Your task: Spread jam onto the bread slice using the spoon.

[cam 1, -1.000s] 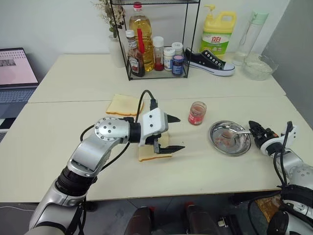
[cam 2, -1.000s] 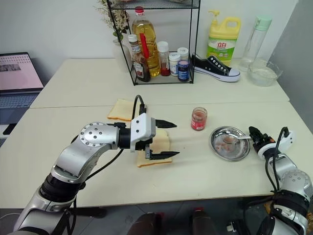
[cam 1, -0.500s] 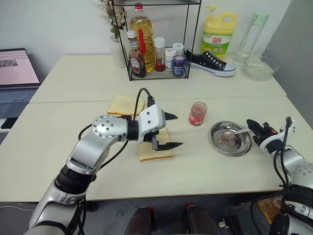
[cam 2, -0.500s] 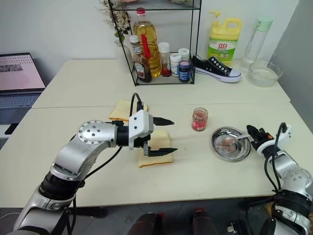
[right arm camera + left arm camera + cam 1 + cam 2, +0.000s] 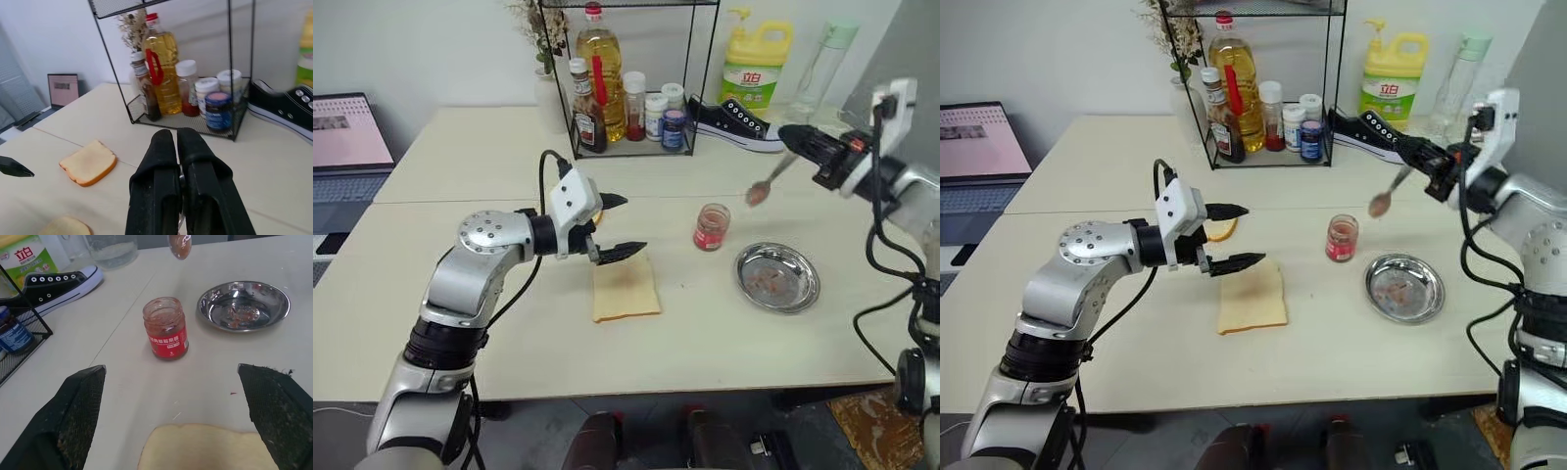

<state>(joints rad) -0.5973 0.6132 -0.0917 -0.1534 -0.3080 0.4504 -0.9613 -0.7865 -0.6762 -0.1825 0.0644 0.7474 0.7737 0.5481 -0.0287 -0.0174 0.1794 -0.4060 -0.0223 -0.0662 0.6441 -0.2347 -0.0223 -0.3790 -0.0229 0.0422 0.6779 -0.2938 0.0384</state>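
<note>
Currently your right gripper (image 5: 793, 134) is raised above the far right of the table (image 5: 431, 284), fingers pressed together on the handle of the spoon (image 5: 767, 183). You can see the spoon slanting down and leftward from the fingertips, its bowl hanging in the air above and just right of the jam (image 5: 709, 227) jar, not touching it. The bowl carries a reddish-brown coating, seen in the left wrist view (image 5: 179, 245).

Your left gripper (image 5: 615, 225) has its fingers spread wide and holds nothing. It hovers over the far edge of the bread slice (image 5: 625, 289), pointing toward the jar; the slice lies flat on the table just beneath and nearer you than the fingertips. No contact between fingers and bread can be made out.

The jar stands upright and lidless, between the bread slice and the steel dish (image 5: 776, 278), close to the dish. Red smears lie in the dish. A second bread slice (image 5: 89, 163) lies behind the left gripper, nearer the wire rack (image 5: 626, 78).
</note>
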